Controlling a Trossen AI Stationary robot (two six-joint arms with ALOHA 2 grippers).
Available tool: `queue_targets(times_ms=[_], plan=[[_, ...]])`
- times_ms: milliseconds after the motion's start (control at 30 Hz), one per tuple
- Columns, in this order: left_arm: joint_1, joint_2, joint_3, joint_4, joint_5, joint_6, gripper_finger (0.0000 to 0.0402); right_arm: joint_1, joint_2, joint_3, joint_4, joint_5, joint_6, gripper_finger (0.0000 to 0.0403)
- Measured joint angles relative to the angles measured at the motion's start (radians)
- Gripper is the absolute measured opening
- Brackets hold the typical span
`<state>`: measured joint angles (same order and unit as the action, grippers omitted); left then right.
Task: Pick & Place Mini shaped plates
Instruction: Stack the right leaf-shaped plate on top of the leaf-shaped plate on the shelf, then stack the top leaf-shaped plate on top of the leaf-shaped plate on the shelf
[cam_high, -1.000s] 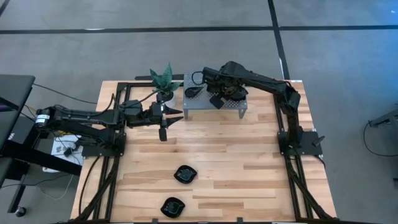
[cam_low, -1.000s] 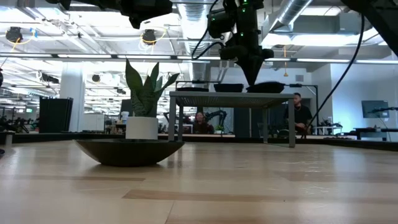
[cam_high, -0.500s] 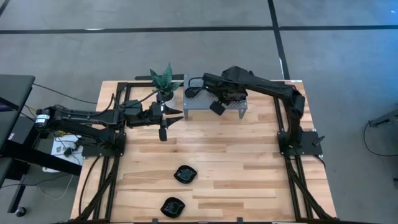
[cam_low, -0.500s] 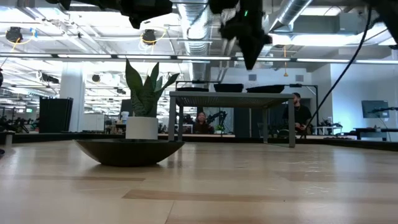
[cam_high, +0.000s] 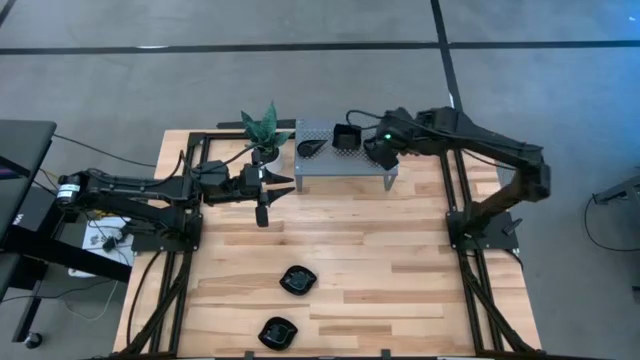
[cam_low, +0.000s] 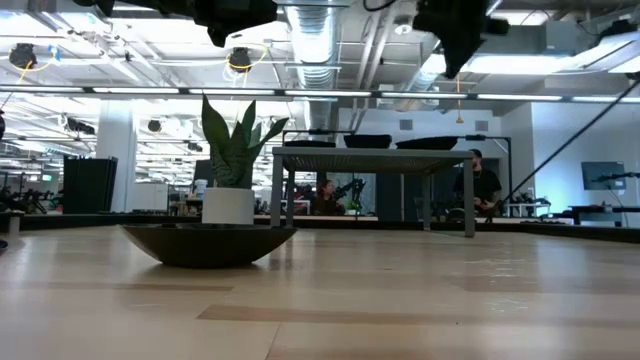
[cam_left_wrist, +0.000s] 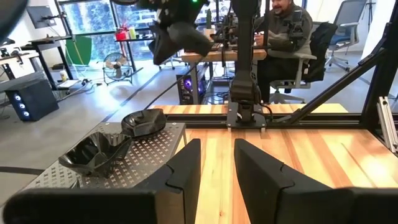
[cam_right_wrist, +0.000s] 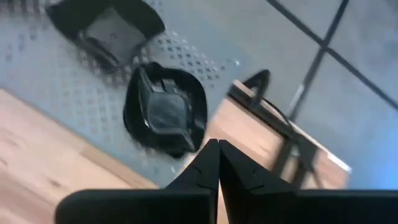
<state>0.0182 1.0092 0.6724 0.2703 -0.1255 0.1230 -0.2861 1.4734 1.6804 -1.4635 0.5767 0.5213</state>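
Above the grey perforated rack (cam_high: 343, 153), near its right end, the right pincer (cam_high: 381, 152) hangs pressed together and empty. Three black mini plates (cam_high: 346, 138) lie on the rack; two more (cam_high: 297, 280) sit on open worktop (cam_high: 400, 270) well away. The left pincer (cam_high: 264, 186) waits parted beside the rack.

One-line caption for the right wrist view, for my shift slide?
Shut right gripper above the grey perforated rack, a square black dish and a rounder black dish resting on it.
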Motion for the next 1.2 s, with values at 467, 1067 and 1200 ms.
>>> queue_targets(times_ms=[467, 1067, 1200], plan=[[0.000, 0.000, 0.000, 0.000, 0.000, -0.009, 0.0099, -0.127, 0.084, -0.255, 0.355, -0.179, -0.151, 0.0000], [0.000, 0.000, 0.000, 0.000, 0.000, -0.008, 0.0099, -0.138, 0.147, -0.231, 0.343, -0.264, -0.165, 0.0000], [0.000, 0.000, 0.000, 0.000, 0.000, -0.008, 0.0099, -0.113, 0.084, -0.173, 0.341, -0.262, -0.185, 0.0000]])
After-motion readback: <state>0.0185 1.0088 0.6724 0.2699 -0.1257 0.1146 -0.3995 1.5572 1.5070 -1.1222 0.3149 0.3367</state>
